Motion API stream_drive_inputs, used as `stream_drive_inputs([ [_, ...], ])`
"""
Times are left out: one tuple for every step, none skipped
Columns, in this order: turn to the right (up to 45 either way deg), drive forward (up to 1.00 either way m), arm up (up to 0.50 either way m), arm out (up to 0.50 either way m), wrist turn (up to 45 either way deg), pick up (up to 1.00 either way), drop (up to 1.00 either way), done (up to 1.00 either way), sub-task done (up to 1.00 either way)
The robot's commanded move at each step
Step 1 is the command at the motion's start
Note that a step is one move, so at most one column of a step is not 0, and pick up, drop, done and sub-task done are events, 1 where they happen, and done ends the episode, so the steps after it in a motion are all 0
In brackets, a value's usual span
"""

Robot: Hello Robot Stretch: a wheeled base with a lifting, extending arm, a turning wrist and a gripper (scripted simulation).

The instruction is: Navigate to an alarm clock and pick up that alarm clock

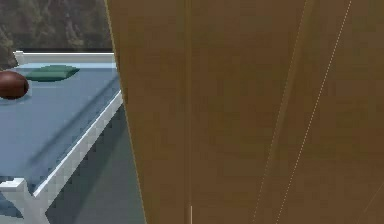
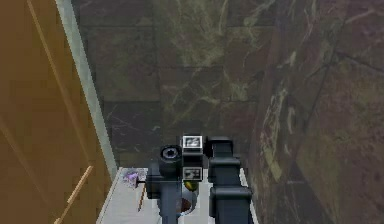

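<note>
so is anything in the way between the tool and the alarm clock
Nothing visible blocks it. The tool is at a pale tabletop, with a dark round shape at it that may be the clock, but I cannot be sure. A small purple thing lies just left of it in the arm side view.

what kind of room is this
Most likely a bedroom. There is a bed with a white frame and a blue-grey cover, and a green pillow lies at its far end. A tall wooden panel stands close by, perhaps a wardrobe or a door.
</note>
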Motion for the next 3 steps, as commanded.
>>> stream_drive_inputs([
  [0.0, 0.00, 0.00, 0.00, 45.0, 0.00, 0.00, 0.00, 0.00],
  [0.0, 0.00, 0.00, 0.00, 45.0, 0.00, 0.00, 0.00, 0.00],
  [0.0, 0.00, 0.00, 0.00, 45.0, 0.00, 0.00, 0.00, 0.00],
])
